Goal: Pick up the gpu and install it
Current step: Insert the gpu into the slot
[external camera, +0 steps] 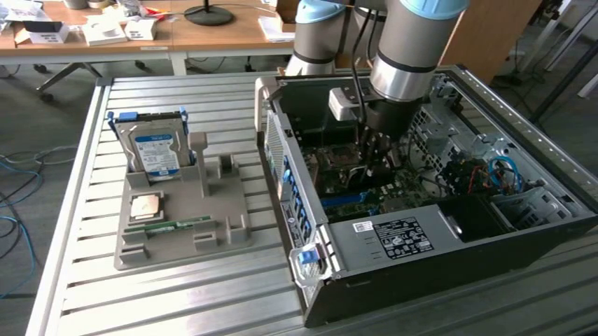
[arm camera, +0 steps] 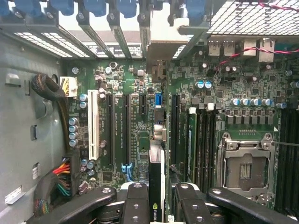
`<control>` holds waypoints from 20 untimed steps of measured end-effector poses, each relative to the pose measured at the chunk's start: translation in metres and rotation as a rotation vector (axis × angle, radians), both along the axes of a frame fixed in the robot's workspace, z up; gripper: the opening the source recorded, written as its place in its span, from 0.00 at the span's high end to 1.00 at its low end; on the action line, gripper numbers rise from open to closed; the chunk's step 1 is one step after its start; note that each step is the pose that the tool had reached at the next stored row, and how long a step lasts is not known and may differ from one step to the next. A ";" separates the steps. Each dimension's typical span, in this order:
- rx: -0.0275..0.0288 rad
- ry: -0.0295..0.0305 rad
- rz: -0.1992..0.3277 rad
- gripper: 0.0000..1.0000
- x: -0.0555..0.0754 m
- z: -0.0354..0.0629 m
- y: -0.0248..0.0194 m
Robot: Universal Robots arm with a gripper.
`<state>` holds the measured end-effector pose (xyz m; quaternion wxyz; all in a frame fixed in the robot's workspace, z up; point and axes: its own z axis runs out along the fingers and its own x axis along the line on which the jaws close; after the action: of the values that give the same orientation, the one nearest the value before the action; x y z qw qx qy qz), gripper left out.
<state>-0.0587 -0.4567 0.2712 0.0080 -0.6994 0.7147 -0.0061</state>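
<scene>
**Me:** Black fingers (arm camera: 137, 205) of my gripper (arm camera: 159, 205) are clamped on either side of the gpu (arm camera: 156, 182), the thin dark circuit card with a silvery metal bracket. It stands on edge between them, down inside the open black metal computer case (external camera: 467, 273), just over the green motherboard (arm camera: 140, 79).

**Partner:** What worries you?

**Me:** Alignment. The card's edge hangs among the long black expansion slots (arm camera: 127, 126), and I can't tell which one it lines up with. If I press down off-line, I reckon the contacts hit bare board or a slot wall. The bracket end could also snag on the case's rear frame.

**Partner:** And the arm?

**Me:** My grey arm with pale blue caps (external camera: 411, 49) drops almost vertically into the case, wrist aimed straight at the board. The grey plastic tray (external camera: 178, 248) with the silver hard drive (external camera: 154, 150) sits well apart, on the exterior view's left.
</scene>
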 end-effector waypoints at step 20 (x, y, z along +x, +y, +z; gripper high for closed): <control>-0.0026 -0.0001 0.000 0.74 -0.006 -0.0004 -0.0017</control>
<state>-0.0646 -0.4584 0.2708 0.0071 -0.6995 0.7146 -0.0070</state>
